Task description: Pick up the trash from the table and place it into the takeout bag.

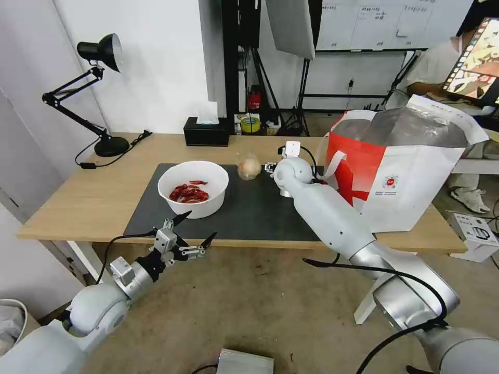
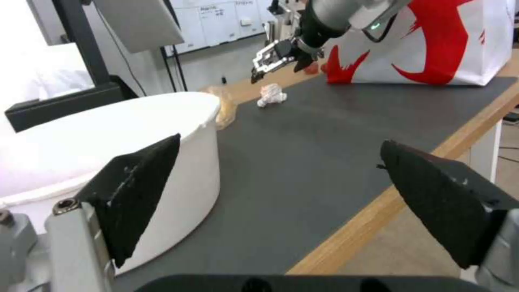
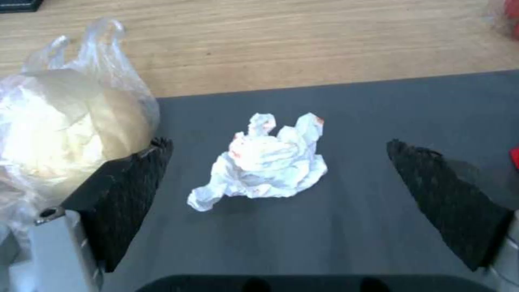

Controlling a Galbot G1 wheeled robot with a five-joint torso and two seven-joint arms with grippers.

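Note:
A crumpled white tissue (image 3: 267, 162) lies on the dark mat (image 3: 351, 227). My right gripper (image 3: 278, 145) hovers open right over it, one finger on each side. Close beside one of those fingers sits the small clear bag with a beige lump (image 3: 59, 121). In the head view my right gripper (image 1: 268, 167) is next to that bag (image 1: 249, 168), and the arm hides the tissue. The white bowl of red chili peppers (image 1: 193, 188) stands on the mat's left part. My left gripper (image 1: 200, 226) hangs open at the table's front edge, just short of the bowl (image 2: 108, 138). The takeout bag (image 1: 400, 171) stands open at the right.
A black tissue box (image 1: 206, 131) and a black desk lamp (image 1: 99, 93) stand along the table's (image 1: 78, 197) far side. The tissue and the small clear bag lie between the bowl and the takeout bag. Stands and a screen crowd the room behind.

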